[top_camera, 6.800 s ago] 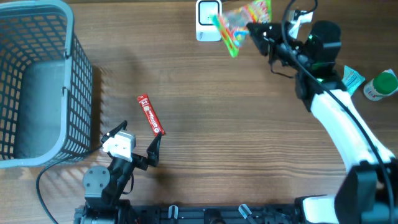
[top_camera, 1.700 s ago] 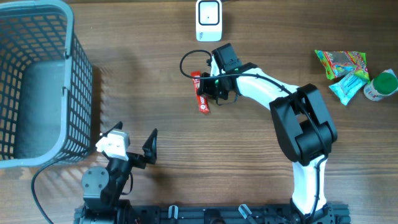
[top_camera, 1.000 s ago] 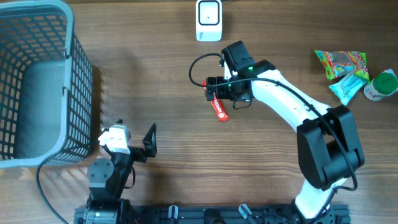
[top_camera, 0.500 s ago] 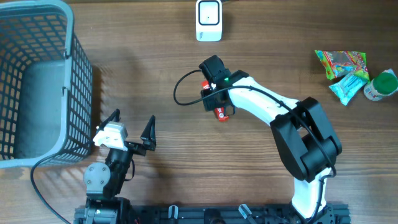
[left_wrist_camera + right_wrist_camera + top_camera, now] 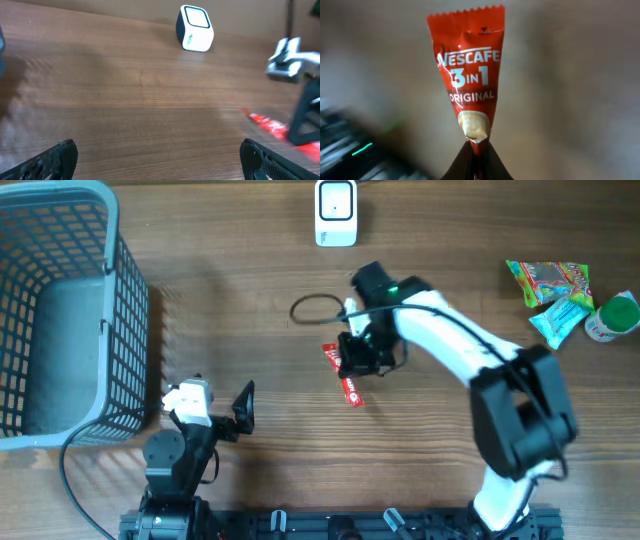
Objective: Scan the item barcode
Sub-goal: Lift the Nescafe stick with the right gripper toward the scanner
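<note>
The item is a red Nescafe 3 in 1 sachet (image 5: 350,389) at the middle of the table, with my right gripper (image 5: 352,362) shut on its middle. In the right wrist view the sachet (image 5: 470,75) stands out from the pinched fingers of that gripper (image 5: 476,161), printed face toward the camera; no barcode shows. The white scanner (image 5: 336,212) stands at the far edge, apart from the sachet. My left gripper (image 5: 215,406) rests open near the front edge, empty. Its wrist view shows the scanner (image 5: 195,35) ahead and the sachet (image 5: 272,127) at the right.
A grey wire basket (image 5: 112,280) fills the left side. A colourful snack bag (image 5: 548,280), a teal packet (image 5: 560,316) and a green-capped bottle (image 5: 612,318) lie at the right edge. A black cable loop (image 5: 315,308) hangs by the right arm.
My right gripper has let go of the snack bag and shut on the sachet, and the arm has swung round over it. The left arm has shifted slightly and stays open.
</note>
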